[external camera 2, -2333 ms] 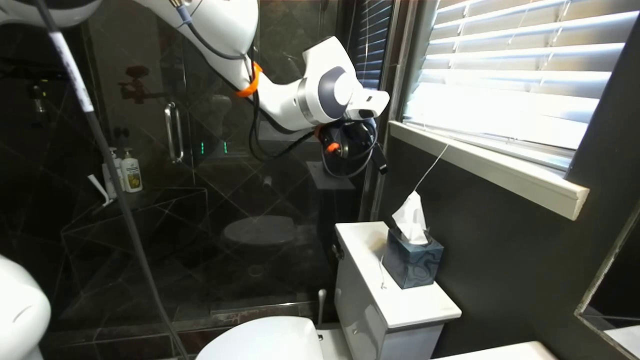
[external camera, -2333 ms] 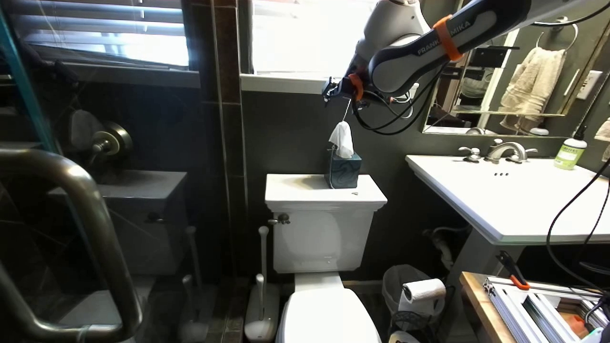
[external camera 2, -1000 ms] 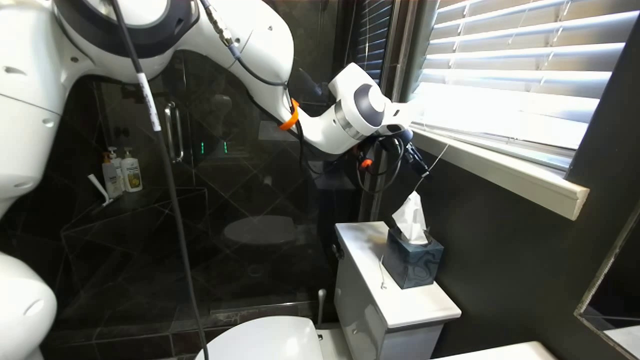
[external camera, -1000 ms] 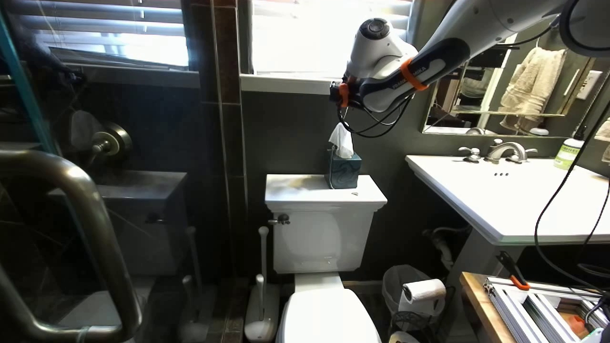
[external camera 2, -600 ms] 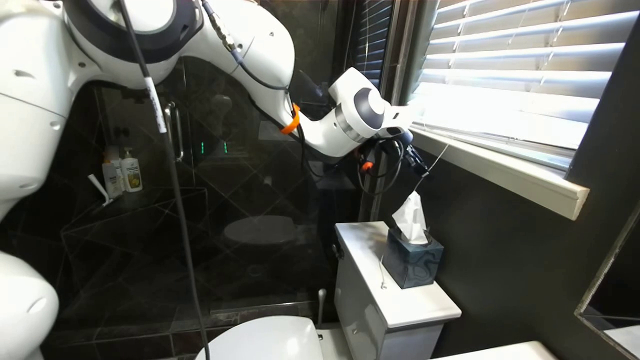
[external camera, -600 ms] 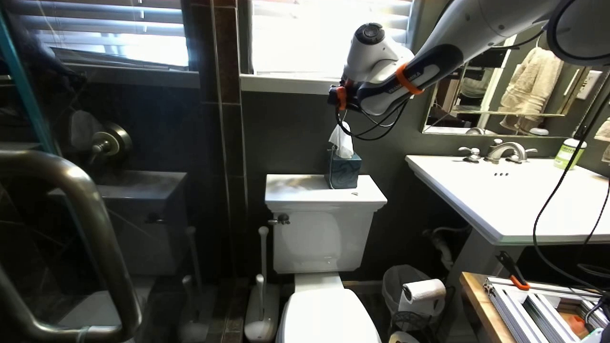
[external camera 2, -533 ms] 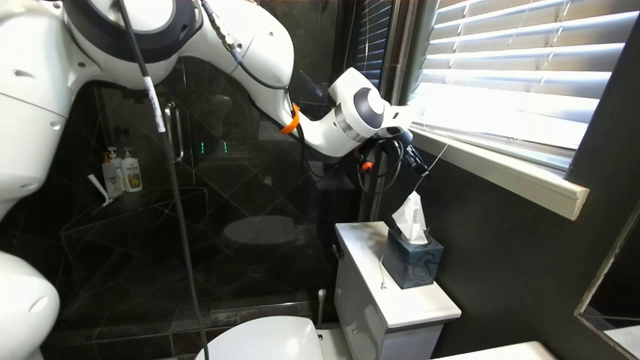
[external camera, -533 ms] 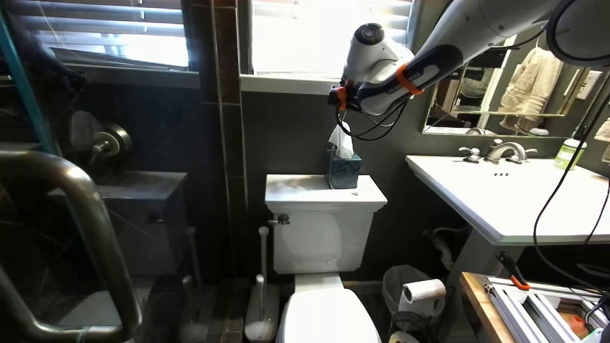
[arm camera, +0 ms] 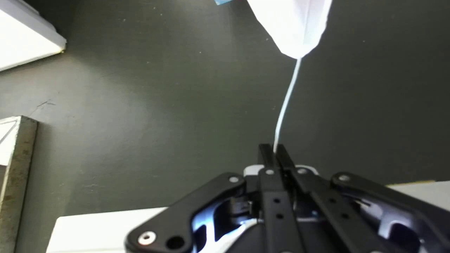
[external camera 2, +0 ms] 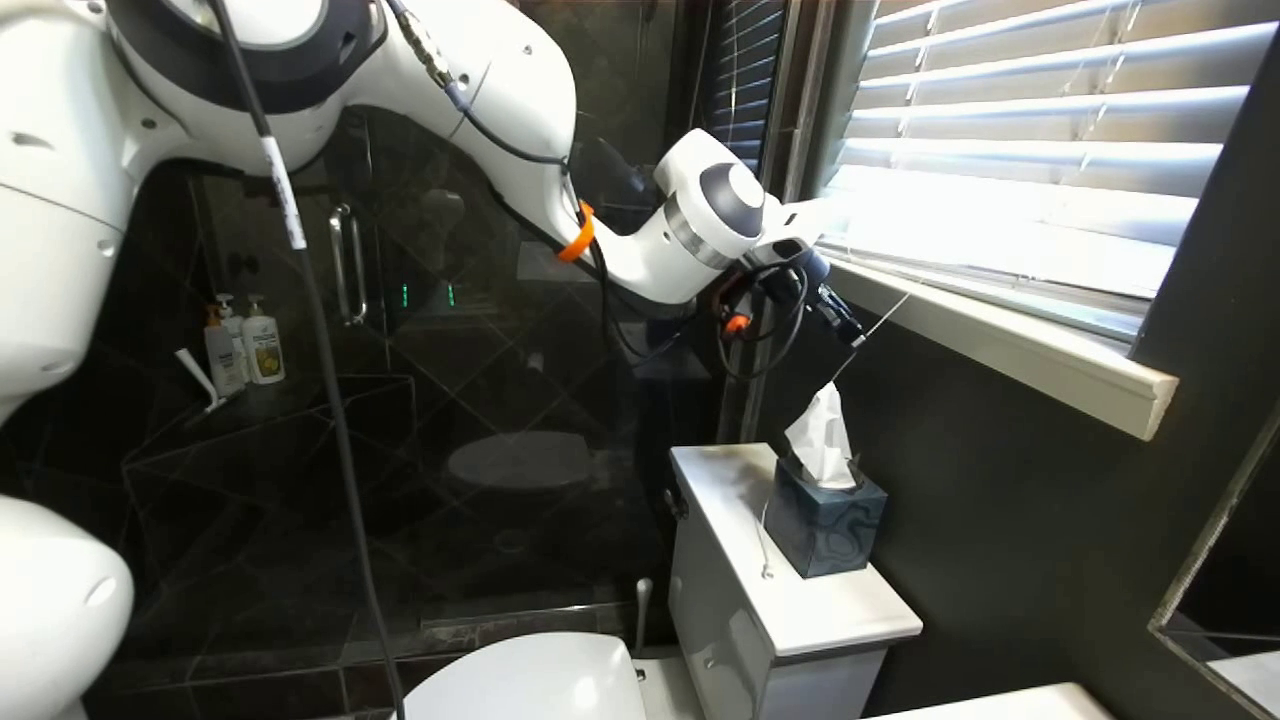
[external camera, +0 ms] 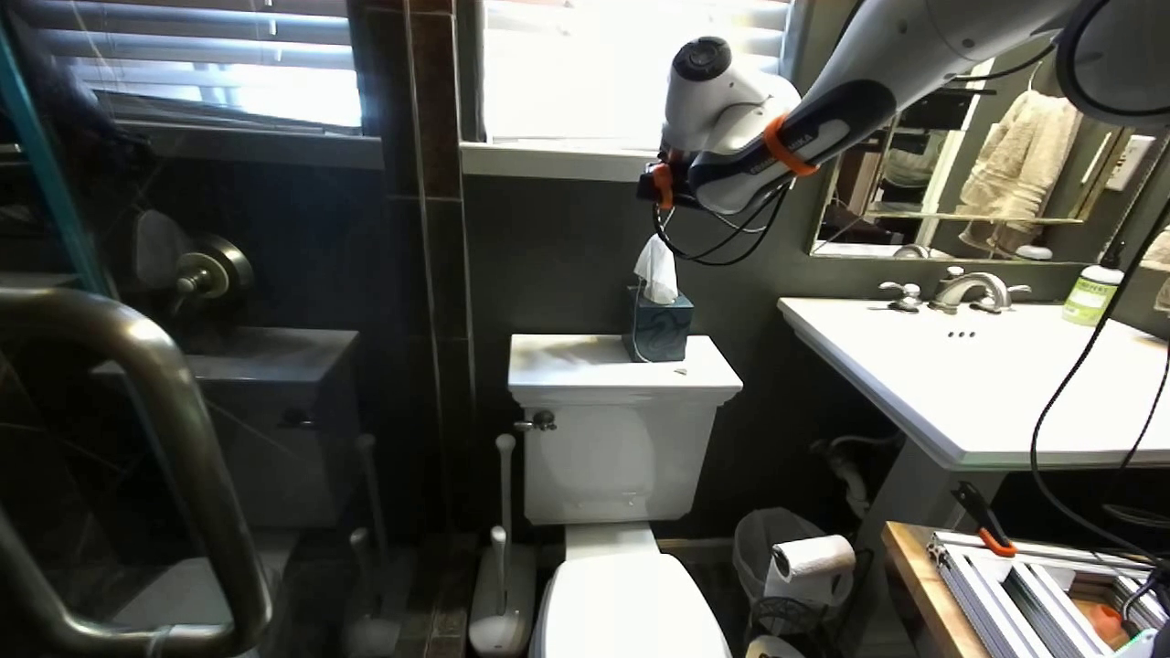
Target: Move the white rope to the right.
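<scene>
The claw (arm camera: 274,149) is clenched on the white rope (arm camera: 286,102), pinching it above the peak of a white tissue (arm camera: 297,28). In an exterior view the rope slants up past the claw toward the window sill (external camera 2: 1000,345) and, lower down, meets the tissue, which rises out of a dark blue box (external camera 2: 828,525). The box rests on the counter (external camera 2: 830,610) (the lid of a toilet tank (external camera: 622,466)) beside a dark wall (external camera 2: 1010,510). A thin pale strand (external camera 2: 763,540) hangs along the box's side, its end lying on the counter just next to it; whether this belongs to the same rope is hard to say, since the tissue sits between the two stretches.
</scene>
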### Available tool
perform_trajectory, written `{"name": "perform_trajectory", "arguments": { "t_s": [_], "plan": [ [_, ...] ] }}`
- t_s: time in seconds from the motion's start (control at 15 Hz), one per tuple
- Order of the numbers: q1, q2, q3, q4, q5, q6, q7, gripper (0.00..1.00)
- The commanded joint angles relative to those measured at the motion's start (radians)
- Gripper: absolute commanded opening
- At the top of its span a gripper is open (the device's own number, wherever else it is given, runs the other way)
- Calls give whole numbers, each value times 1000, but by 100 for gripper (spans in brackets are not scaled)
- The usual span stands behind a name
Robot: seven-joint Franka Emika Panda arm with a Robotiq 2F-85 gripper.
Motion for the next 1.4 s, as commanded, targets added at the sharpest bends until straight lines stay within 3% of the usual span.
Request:
{"name": "perform_trajectory", "arguments": {
  "t_s": [0.0, 0.4, 0.67, 0.87, 0.93, 1.0, 1.33],
  "plan": [
    [52, -54, -28, -44, -50, -85, -37, 4],
    [57, -162, 34, -129, -6, -129, -280, 3],
    [49, -213, 63, -141, -38, -235, -391, 4],
    [55, -226, 55, -113, -107, -361, -395, 12],
    [53, -225, 52, -97, -139, -397, -369, 4],
    [45, -229, 58, -85, -159, -431, -362, 2],
    [-4, -226, 77, -9, -202, -531, -294, 1]
  ]
}}
